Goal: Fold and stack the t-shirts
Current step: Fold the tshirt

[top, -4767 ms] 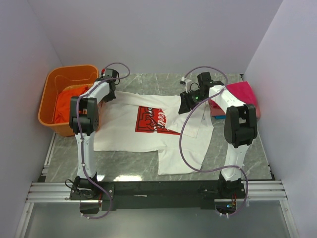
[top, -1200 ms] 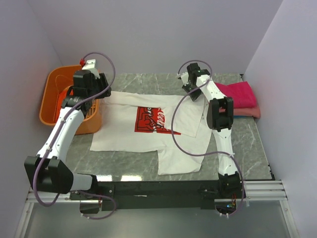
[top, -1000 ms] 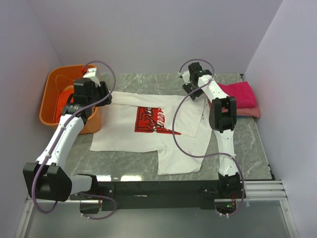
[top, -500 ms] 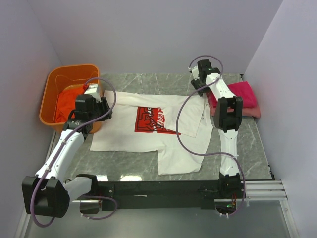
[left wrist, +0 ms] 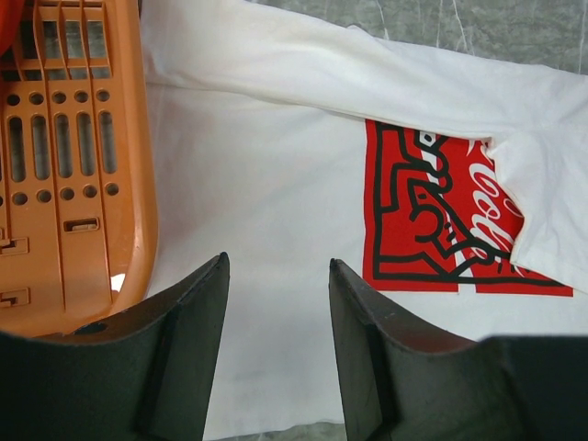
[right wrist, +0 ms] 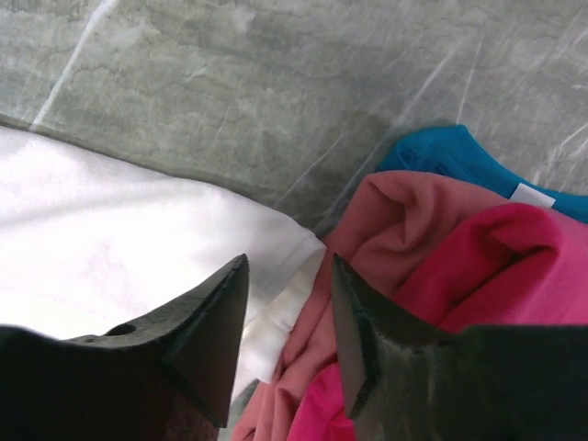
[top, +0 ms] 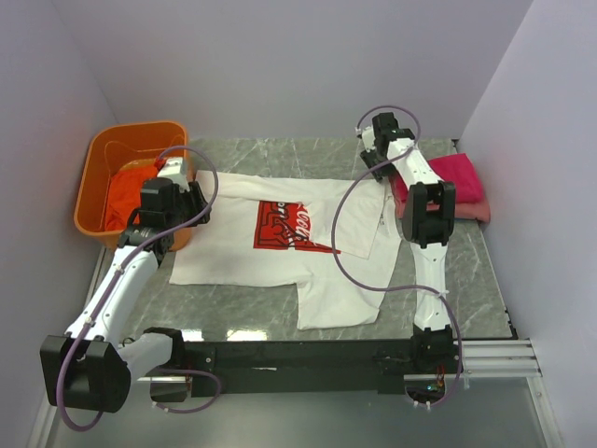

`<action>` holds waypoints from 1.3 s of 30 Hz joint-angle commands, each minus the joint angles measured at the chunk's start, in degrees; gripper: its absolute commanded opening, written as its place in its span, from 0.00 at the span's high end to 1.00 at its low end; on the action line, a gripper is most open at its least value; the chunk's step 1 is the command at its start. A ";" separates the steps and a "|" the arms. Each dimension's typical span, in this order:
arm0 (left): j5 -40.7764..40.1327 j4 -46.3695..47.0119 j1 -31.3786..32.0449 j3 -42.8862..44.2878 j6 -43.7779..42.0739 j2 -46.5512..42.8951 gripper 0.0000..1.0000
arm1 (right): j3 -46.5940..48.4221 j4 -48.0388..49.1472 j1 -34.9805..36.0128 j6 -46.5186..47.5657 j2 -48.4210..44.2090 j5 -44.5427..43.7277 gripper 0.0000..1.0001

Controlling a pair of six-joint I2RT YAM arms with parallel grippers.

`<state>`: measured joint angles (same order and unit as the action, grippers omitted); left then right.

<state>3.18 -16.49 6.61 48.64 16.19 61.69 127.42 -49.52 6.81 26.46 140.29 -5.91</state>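
A white t-shirt (top: 233, 252) with a red print (top: 284, 227) lies spread on the table, its right side folded over. My left gripper (top: 189, 207) hovers over its left part beside the basket. In the left wrist view that gripper (left wrist: 277, 260) is open over plain white cloth (left wrist: 248, 184), with nothing between its fingers. My right gripper (top: 381, 166) is at the far right of the shirt. In its wrist view it (right wrist: 289, 259) is open above the white sleeve edge (right wrist: 138, 239), where that edge meets a pink shirt (right wrist: 395, 220). Magenta (right wrist: 496, 266) and blue (right wrist: 450, 152) shirts lie with the pink one.
An orange plastic basket (top: 98, 173) stands at the far left with an orange-red shirt (top: 126, 191) inside; its wall (left wrist: 73, 184) is close to my left fingers. The stack of folded shirts (top: 452, 182) sits at the far right. White walls enclose the table on three sides.
Over the last second the left gripper drew back and down from the basket's rim to the shirt's left part. The right gripper moved right toward the stack. The shirt lies as before.
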 commanded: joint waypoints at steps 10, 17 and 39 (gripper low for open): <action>-0.28 2.43 -0.02 -0.39 -0.28 -1.31 0.47 | 4.77 -1.19 -1.89 -1.06 2.53 2.13 0.60; -0.63 2.34 -0.02 -0.48 -0.45 -1.13 0.47 | 4.95 -1.73 -1.97 -1.06 2.89 4.33 0.60; -0.72 2.34 -0.02 -0.39 -0.54 -1.13 0.47 | 4.86 -1.20 -2.24 -1.85 2.80 4.68 0.88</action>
<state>2.72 -16.51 6.61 48.21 16.16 61.67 130.19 -50.63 4.93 24.99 143.41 -1.04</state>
